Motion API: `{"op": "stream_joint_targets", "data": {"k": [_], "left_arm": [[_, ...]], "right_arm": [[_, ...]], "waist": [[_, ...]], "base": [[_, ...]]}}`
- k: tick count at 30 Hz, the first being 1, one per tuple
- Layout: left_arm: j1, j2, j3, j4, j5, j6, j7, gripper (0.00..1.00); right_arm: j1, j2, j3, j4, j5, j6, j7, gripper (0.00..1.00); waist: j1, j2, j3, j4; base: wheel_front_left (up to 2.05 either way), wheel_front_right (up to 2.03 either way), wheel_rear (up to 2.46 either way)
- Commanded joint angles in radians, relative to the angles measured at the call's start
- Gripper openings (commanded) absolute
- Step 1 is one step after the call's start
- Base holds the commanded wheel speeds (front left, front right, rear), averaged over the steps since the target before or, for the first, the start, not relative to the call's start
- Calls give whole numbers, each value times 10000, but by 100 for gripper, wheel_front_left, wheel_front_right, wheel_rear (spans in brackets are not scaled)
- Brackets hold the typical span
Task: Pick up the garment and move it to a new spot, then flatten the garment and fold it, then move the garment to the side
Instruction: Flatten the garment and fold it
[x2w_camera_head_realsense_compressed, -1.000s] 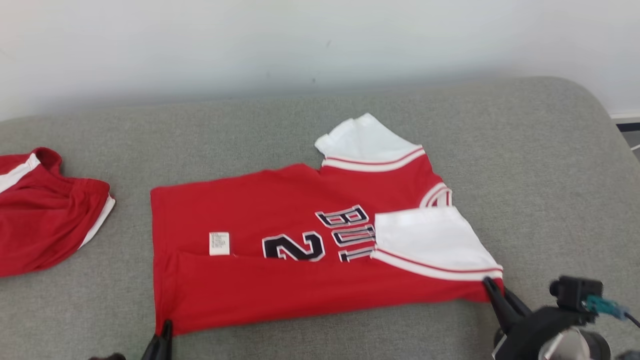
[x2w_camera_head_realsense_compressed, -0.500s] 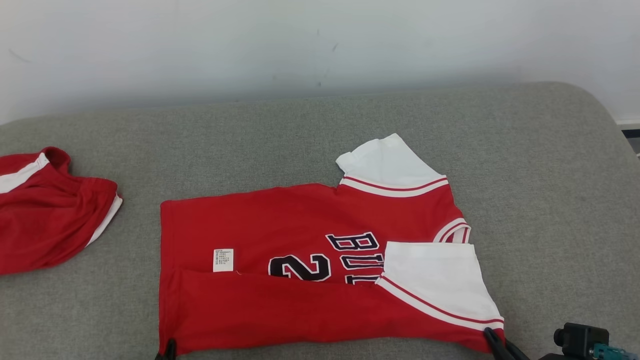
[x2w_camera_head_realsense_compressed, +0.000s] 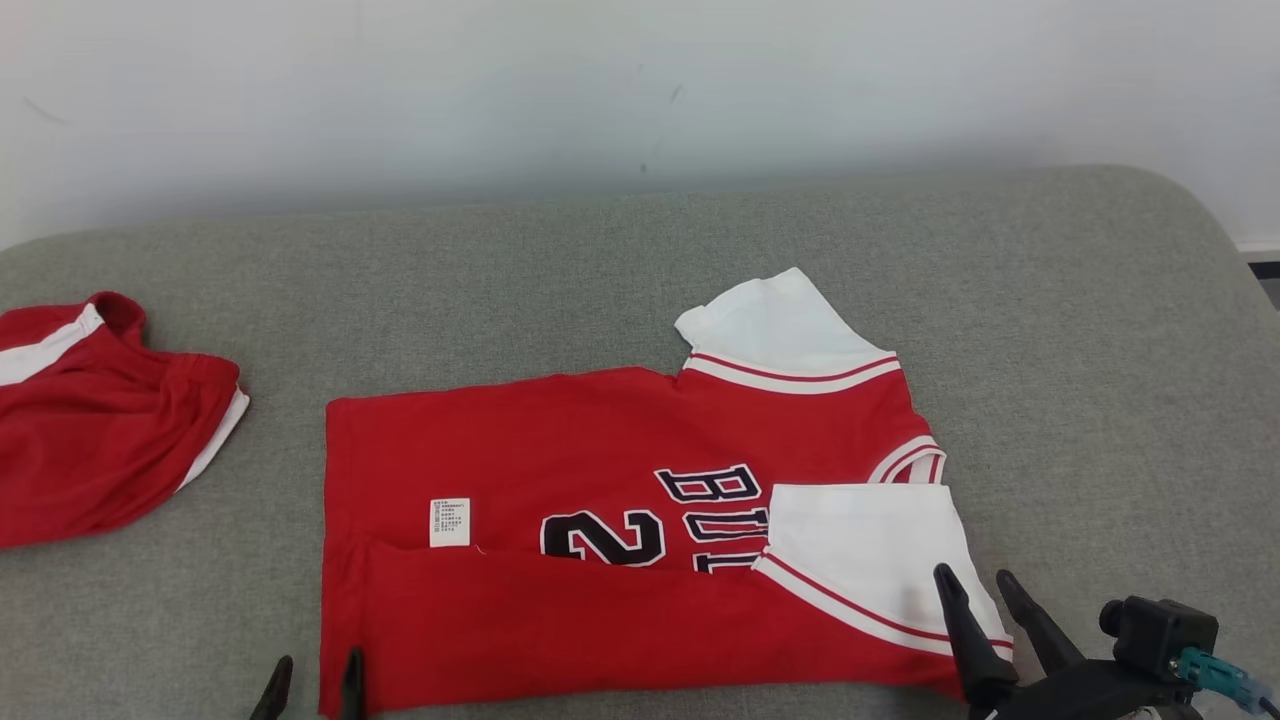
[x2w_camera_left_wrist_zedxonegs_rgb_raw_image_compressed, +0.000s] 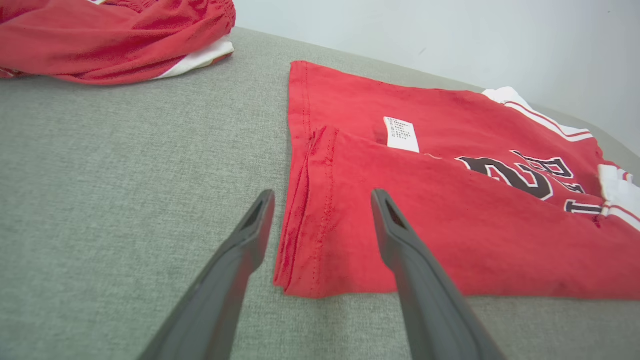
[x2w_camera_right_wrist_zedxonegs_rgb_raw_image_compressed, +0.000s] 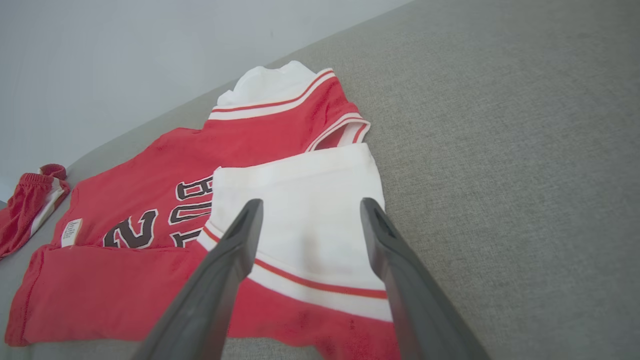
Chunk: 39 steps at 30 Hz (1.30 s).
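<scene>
folding step: red jersey (x2w_camera_head_realsense_compressed: 560, 450) flat on cushion (x2w_camera_head_realsense_compressed: 1100, 350), near edge turned over. my left fingers (x2w_camera_head_realsense_compressed: 352, 688) apart at hem corner, right fingers (x2w_camera_head_realsense_compressed: 962, 630) apart over white sleeve (x2w_camera_head_realsense_compressed: 860, 530), nothing held. next: grasp far edge, fold inward.

Garment (x2w_camera_head_realsense_compressed: 560, 430): middle of the cushion (x2w_camera_head_realsense_compressed: 1100, 350).
Other garment (x2w_camera_head_realsense_compressed: 90, 440): left, well apart.
Left gripper (x2w_camera_head_realsense_compressed: 318, 662): at garment's near-left corner.
Right gripper (x2w_camera_head_realsense_compressed: 972, 574): over its near-right sleeve (x2w_camera_head_realsense_compressed: 860, 540).
</scene>
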Motion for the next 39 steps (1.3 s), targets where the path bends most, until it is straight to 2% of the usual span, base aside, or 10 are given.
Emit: {"op": "stream_joint_targets", "data": {"k": [1,9,13,18,27,34,39], "left_arm": [[50,13,75,-130,186,76,-89,100],[237,-22,408,-848,958,583,-154,100],[391,-135,527,-1058,1143,615,-158,100],[210,-118,543,-1005,1253,436,-160,100],[-1270,250,362,-695,1198,-105,138,100],[-2926,664,382,64,967,-623,693,100],[-3779,972,574,661,800,-771,901,100]], "right_arm": [[-132,-15,125,-46,-146,-6,-262,100],[-498,-181,860,64,-1135,-6,-1643,100],[-501,-141,963,260,-1400,-6,-1879,100],[-610,-44,978,395,-1511,-6,-1943,100],[-1132,49,1224,490,-1558,-6,-2030,100],[-1731,233,1510,665,-1608,-6,-2272,100],[-2139,444,1628,851,-1650,-6,-2529,100]], "waist": [[0,0,-40,41],[0,0,-190,307],[0,0,-216,444],[0,0,-197,527],[0,0,207,251],[0,0,866,-347],[0,0,1373,-886]], "base": [[0,0,0],[0,0,0],[0,0,0],[0,0,0],[0,0,0],[0,0,0],[0,0,0]]}}
